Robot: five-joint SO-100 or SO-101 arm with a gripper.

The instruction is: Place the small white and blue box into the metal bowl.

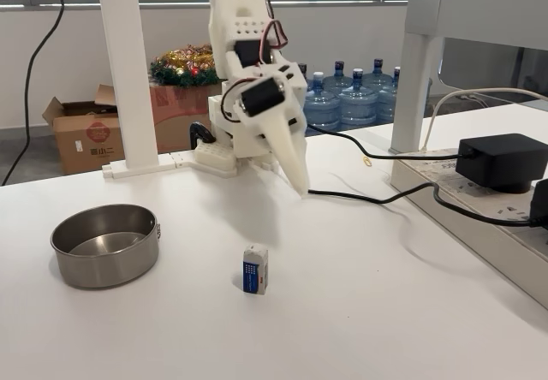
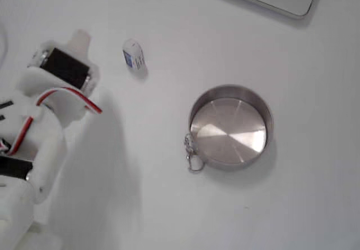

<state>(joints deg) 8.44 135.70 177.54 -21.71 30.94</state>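
In a fixed view from the front, the small white and blue box (image 1: 255, 269) stands upright on the white tabletop (image 1: 360, 311), its blue panel facing the camera. The metal bowl (image 1: 105, 245) sits well to its left, empty. The white gripper (image 1: 295, 170) hangs above the tabletop behind the box, pointing forward and slightly down — its fingers look pressed together into one taper, clamped on nothing. A black power adapter (image 1: 503, 161) rests on a grey strip at right; water bottles (image 1: 355, 97) stand beyond.

In a fixed view from above, the box (image 2: 134, 56) stands just right of the gripper (image 2: 80, 38) — apart from it. The bowl (image 2: 230, 127) lies lower right, with a small ring tab on its left rim.
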